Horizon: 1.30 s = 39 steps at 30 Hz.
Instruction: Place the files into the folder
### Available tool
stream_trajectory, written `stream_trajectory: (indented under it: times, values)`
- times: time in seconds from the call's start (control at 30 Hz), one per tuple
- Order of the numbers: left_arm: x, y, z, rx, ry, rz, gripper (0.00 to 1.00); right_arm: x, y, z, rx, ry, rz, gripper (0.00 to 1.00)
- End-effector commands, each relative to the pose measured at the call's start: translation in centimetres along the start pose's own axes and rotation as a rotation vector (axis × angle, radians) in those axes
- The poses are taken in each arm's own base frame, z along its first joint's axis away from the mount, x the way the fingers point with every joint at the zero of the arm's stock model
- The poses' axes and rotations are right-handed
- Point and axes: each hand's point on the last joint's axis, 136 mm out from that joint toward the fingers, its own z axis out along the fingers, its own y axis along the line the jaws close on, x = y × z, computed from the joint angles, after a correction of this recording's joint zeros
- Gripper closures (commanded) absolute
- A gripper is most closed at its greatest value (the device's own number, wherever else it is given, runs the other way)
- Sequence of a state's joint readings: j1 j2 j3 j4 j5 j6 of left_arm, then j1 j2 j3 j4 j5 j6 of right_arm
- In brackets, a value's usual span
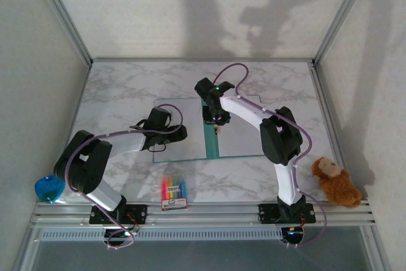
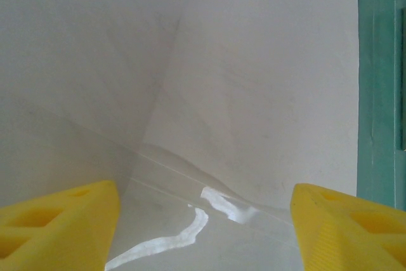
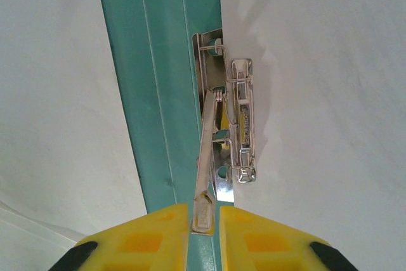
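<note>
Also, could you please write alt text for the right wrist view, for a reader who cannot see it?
The yellow right gripper, nearly shut, pinches the end of a thin metal lever belonging to a silver clip beside the spine of the teal folder. White files lie flat on both sides of the spine.

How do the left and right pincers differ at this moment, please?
The left pincer stands wide open; the right pincer is closed on the folder's metal clip lever. The left hangs over a white sheet, the right over the teal spine. Both have yellow fingers.
</note>
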State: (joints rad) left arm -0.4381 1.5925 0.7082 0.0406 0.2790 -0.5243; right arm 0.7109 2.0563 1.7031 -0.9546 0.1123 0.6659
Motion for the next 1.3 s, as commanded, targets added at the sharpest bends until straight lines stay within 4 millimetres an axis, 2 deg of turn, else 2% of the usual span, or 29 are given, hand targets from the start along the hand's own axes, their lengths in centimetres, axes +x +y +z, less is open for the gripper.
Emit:
stream_trajectory:
  times: [0.0,0.5,1.27]
  values:
    - [1.6,1.1,0.5,-0.051,0.051,-0.006,0.27,-0.5,-0.6,-0.3,0.032,-0.006,0.004,0.8]
    - [1.8,1.3,0.7,-0.055,0.059,-0.005,0.27,0.3,-0.3,0.6,0.011,0.03,0.01,0.82]
    - [2.4,1.5,0.8,-0.057,0.065,-0.008,0.27,1.6,-0.9,1.6,0.024,0.07,0.014,0.84]
